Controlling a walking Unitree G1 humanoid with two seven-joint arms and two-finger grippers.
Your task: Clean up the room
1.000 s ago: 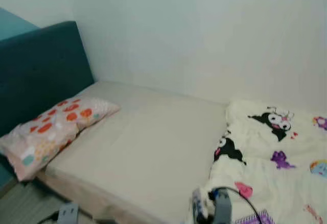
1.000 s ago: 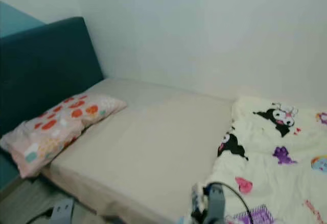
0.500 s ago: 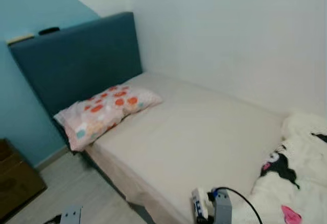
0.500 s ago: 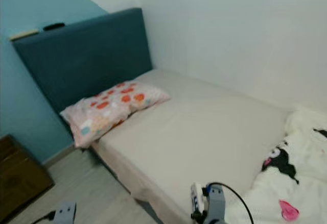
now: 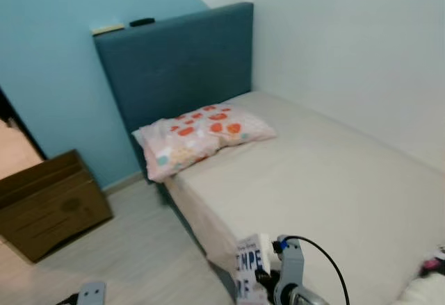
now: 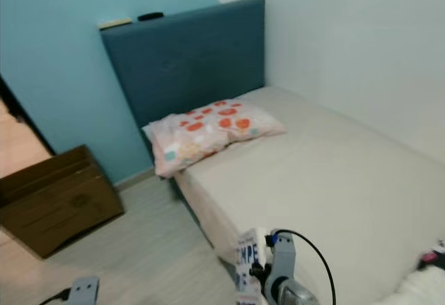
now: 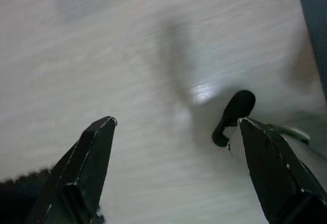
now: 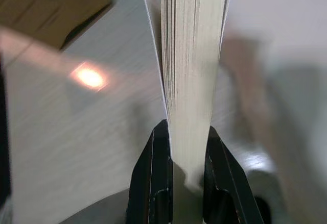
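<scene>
My right gripper (image 8: pixel 186 132) is shut on the lower edge of a thick white book (image 8: pixel 194 55), page edges toward the wrist camera. In the eye views the book (image 5: pixel 250 267) shows blue letters on its cover and is held upright low down, in front of the bed's near edge. My left gripper (image 7: pixel 176 122) is open above the pale wood floor, with nothing between its fingers. A flowered pillow (image 5: pixel 201 135) lies at the head of the bare beige mattress (image 5: pixel 334 180).
A dark teal headboard (image 5: pixel 181 55) stands against the blue wall, with a small black item (image 5: pixel 142 21) on top. A brown cardboard box (image 5: pixel 49 204) sits on the floor to the left. A corner of a white patterned blanket (image 5: pixel 427 284) shows far right. A small dark object (image 7: pixel 232 114) lies on the floor.
The camera has swung left: bed and blanket slid to the right, and the blue wall and cardboard box came into sight. The book stays in my right gripper.
</scene>
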